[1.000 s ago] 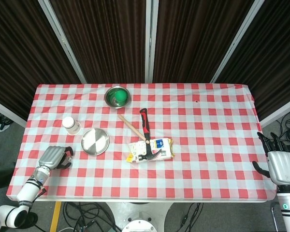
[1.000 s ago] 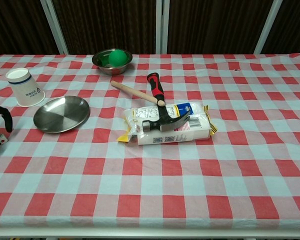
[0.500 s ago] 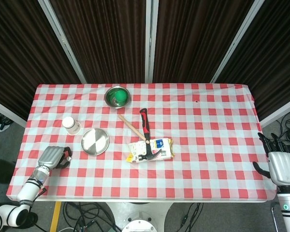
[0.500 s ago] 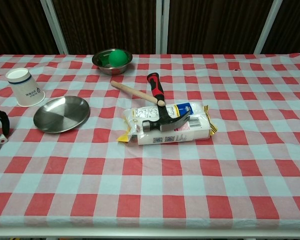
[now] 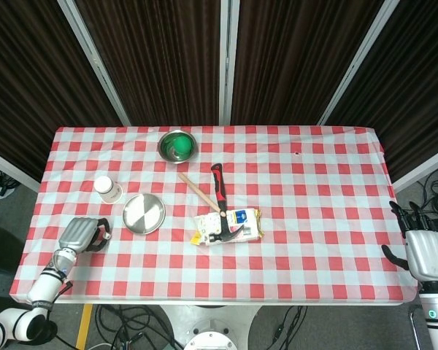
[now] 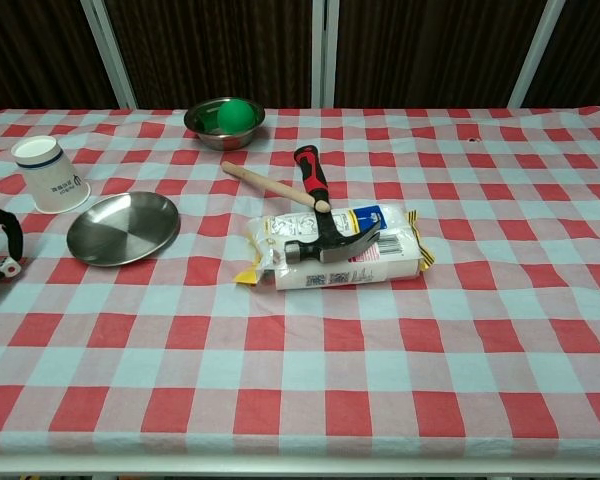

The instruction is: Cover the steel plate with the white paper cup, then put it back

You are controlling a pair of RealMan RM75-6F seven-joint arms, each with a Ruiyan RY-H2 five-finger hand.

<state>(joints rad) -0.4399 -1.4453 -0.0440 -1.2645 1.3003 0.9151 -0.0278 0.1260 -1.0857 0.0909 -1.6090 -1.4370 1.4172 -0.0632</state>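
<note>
Slightly further up the table than a second ago, the left hand [image 5: 81,233] rests near the front left corner with fingers curled in on a small white die. Beyond it the white paper cup [image 5: 107,189] stands upside down just beside the steel plate [image 5: 144,214], apart from the hand. Far right, the right hand [image 5: 428,253] hangs off the table edge, fingers spread, holding nothing
</note>
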